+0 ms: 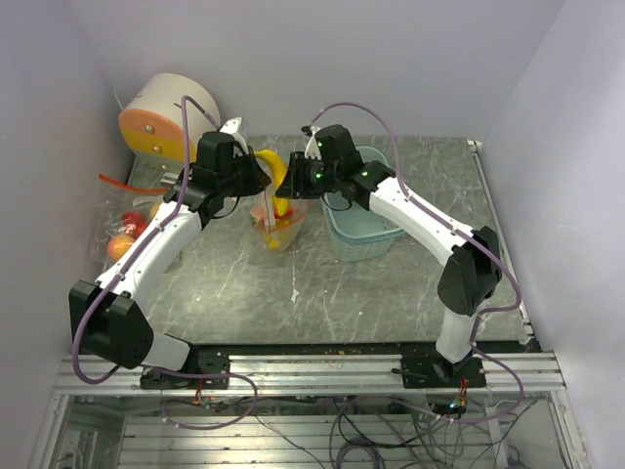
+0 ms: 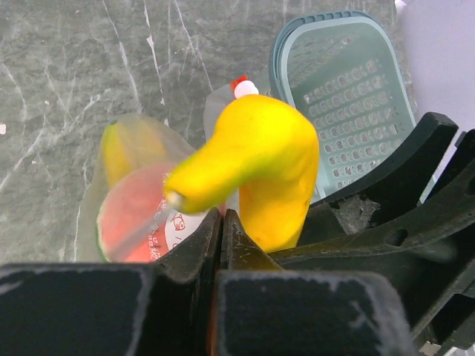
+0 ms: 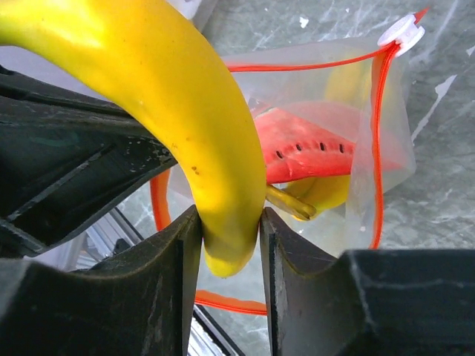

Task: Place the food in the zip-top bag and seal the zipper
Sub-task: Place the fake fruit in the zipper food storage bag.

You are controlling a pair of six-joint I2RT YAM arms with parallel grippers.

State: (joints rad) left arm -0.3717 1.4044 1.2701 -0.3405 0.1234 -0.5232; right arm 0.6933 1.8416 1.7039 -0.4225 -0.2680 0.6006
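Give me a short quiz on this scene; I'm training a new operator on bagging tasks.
1. True or false: the watermelon slice is already inside the zip-top bag.
2. What do the right fingers grip? A peach; B banana; C cup.
3. Fill in: the blue basket stands on the ___ arm's side of the bag.
Key: 1 true; 2 B; 3 right.

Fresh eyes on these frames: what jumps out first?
The yellow banana, pinched in the right gripper, hangs at the mouth of the open zip-top bag, centre of the table. A watermelon slice lies inside, and the left gripper grips the bag's rim. A pale blue basket stands beside it on the right.
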